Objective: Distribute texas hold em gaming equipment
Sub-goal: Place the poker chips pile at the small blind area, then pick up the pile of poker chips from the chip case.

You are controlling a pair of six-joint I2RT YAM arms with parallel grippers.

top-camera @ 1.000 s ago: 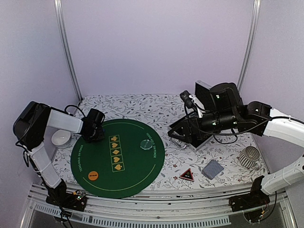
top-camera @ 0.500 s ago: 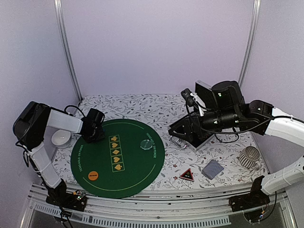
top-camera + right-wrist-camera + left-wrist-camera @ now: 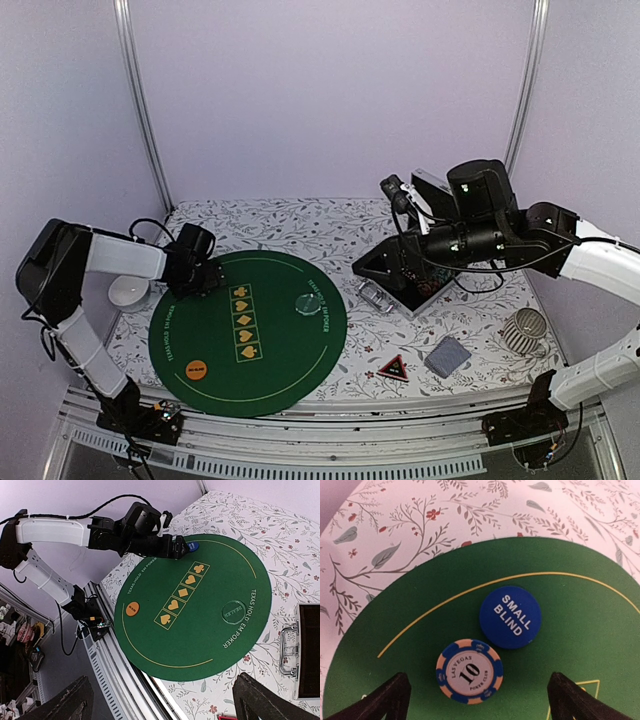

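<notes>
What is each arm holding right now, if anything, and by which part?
Nothing. Both are open: the left tool flanks a free-lying chip without touching it, and the right tool is empty.

RIGHT WRIST CAMERA: Framed by the widely parted black fingers of the right pincer (image 3: pixel 162 677), which grip nothing, a round green mat (image 3: pixel 210 645) lettered "Texas Hold'em Poker" lies on the flower-patterned bench (image 3: pixel 280 525). A row of five suit boxes (image 3: pixel 182 592) crosses the felt. An orange disc (image 3: pixel 132 609) sits off one end of the row, and a clear disc (image 3: pixel 233 612) marked "Dealer" sits beside the lettering. At the mat's far rim the white-and-black left arm (image 3: pixel 50 532) reaches in, its left pincer (image 3: pixel 176 547) low over the felt, just beside a blue disc (image 3: pixel 194 545). A metal case (image 3: pixel 307 650) with a handle lies at the right edge.
</notes>
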